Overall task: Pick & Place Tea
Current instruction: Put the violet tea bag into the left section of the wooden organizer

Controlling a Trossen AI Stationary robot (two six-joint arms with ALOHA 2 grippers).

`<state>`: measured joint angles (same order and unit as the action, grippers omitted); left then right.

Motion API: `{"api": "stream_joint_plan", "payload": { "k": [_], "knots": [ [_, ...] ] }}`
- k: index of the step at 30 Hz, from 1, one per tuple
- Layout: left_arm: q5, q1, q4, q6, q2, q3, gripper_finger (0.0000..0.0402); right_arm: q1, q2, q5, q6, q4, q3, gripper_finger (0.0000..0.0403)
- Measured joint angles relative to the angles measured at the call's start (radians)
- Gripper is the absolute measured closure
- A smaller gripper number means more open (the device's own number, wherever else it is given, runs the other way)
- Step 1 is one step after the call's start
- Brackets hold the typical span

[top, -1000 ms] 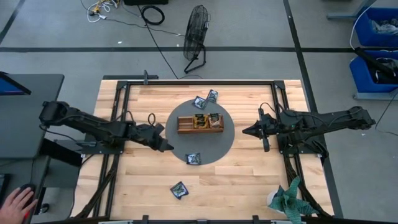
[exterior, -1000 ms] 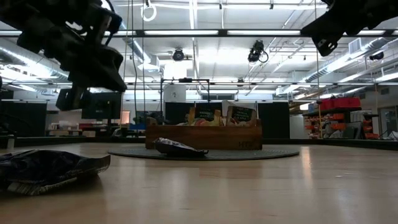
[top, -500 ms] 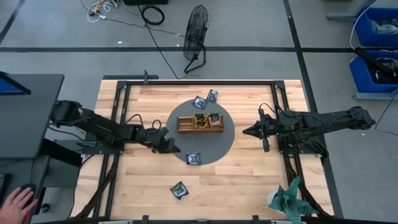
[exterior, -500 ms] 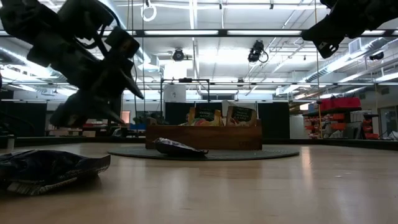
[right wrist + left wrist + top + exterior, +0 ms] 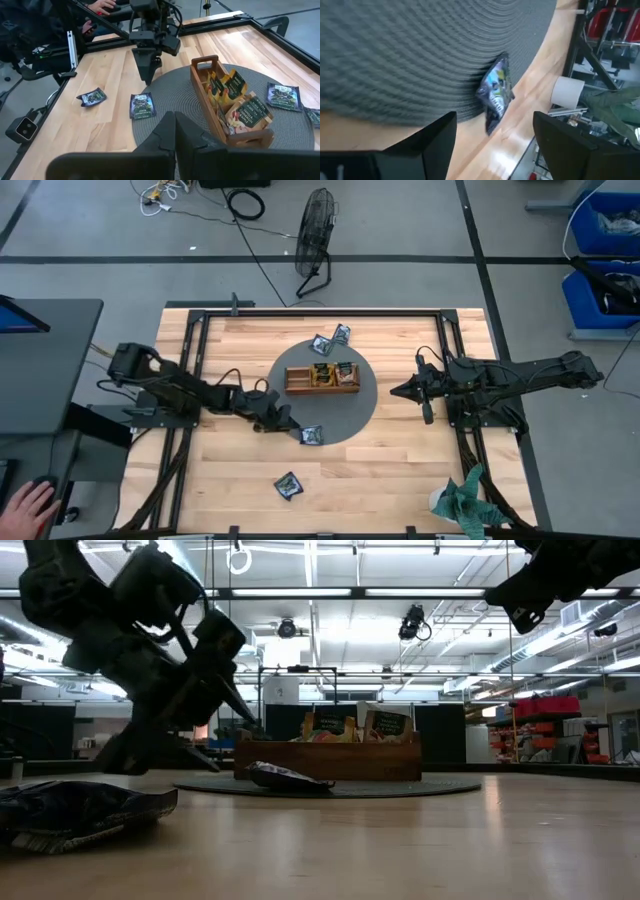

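A blue tea sachet lies flat on the near edge of the round grey mat; the left wrist view shows the sachet straight ahead. My left gripper hangs open just left of it, low over the wood, with nothing between its fingers. On the mat's middle stands the wooden tray with sachets upright in it. Two more sachets lie at the mat's far edge, and one sachet lies on the bare wood nearer me. My right gripper waits shut, raised at the mat's right.
Black frame rails run along the table's left and right sides. A green cloth bundle sits at the near right corner. Off the table, a fan stands beyond the far edge and a person's hand rests at the near left.
My left gripper has sunk and gone toward the table's right, toward the blue sachet on the mat's near edge. It has rolled about its own axis and opened. The sachets and the tray have stayed put.
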<state>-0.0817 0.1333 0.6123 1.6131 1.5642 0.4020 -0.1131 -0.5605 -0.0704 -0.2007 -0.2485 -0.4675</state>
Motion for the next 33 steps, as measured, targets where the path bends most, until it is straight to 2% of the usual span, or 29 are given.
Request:
{"api": "stream_joint_plan", "payload": {
  "k": [11, 21, 26, 33],
  "knots": [
    [-0.085, 0.000, -0.003, -0.027, 0.155, 0.135, 0.0134, 0.000, 0.000, 0.000, -0.013, 0.000, 0.000, 0.0403],
    [-0.061, -0.008, -0.034, -0.004, 0.156, 0.141, 0.0138, 0.000, 0.000, 0.004, -0.020, 0.001, 0.000, 0.0403],
    [-0.060, -0.007, -0.042, -0.005, 0.155, 0.141, 0.0183, 0.000, 0.000, 0.008, -0.020, 0.001, 0.000, 0.0403],
    [-0.051, -0.008, -0.045, -0.033, 0.155, 0.141, 0.0292, 0.000, 0.000, 0.008, -0.020, 0.001, 0.000, 0.0403]
  ]
}}
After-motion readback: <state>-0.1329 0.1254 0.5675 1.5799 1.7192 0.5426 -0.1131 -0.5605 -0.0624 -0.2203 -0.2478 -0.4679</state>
